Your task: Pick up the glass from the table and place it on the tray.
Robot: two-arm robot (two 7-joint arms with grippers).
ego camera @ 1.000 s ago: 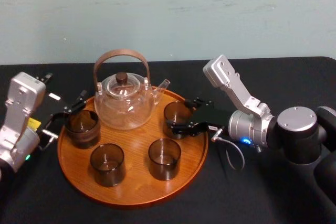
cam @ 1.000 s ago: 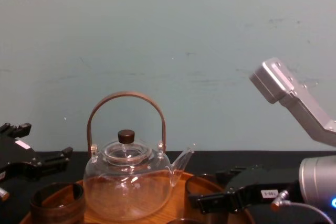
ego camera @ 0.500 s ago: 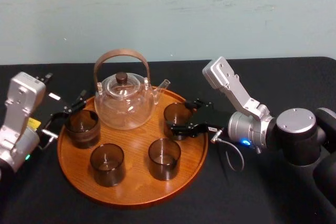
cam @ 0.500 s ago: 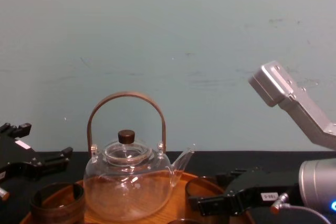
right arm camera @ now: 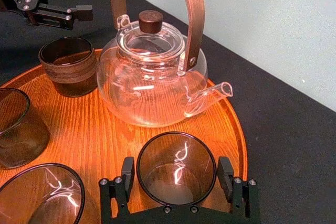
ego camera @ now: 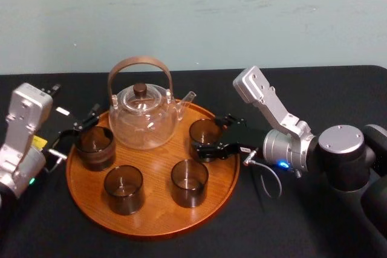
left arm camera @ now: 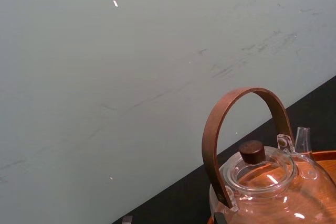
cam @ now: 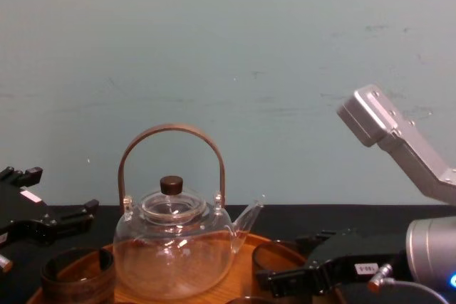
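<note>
**Right hand** (right arm camera: 176, 174): open around the glass (ego camera: 203, 130), with one of its fingers (right arm camera: 128, 174) on each side of the wall below the rim, so the open jaws span the full width. The glass stands upright within the tray (ego camera: 156, 205), toward its right rear. Its base is at or just above the wood, and you cannot tell from these views whether it bears fully.

**Handling:** treat the glass as light, rigid and brittle. The wall is thin, clear and smooth, probably slippery under hard pads, and has no give to warn you of excess force. Take it across the widest line, low enough that the pads bear on the wall rather than on the lip. A hold off that line would tend to squeeze it out sideways.

**Surroundings:** the teapot (ego camera: 144, 116) stands just behind, its spout near the glass but apart from it. Three more glasses (ego camera: 189, 182) share the tray, one just in front, so a sideways sweep risks glass striking glass.

**Left hand** (ego camera: 75, 126): idle at the tray's left edge, beside the banded glass (ego camera: 95, 146); you cannot tell its state. The black worktop (ego camera: 351, 89) carries the tray.
</note>
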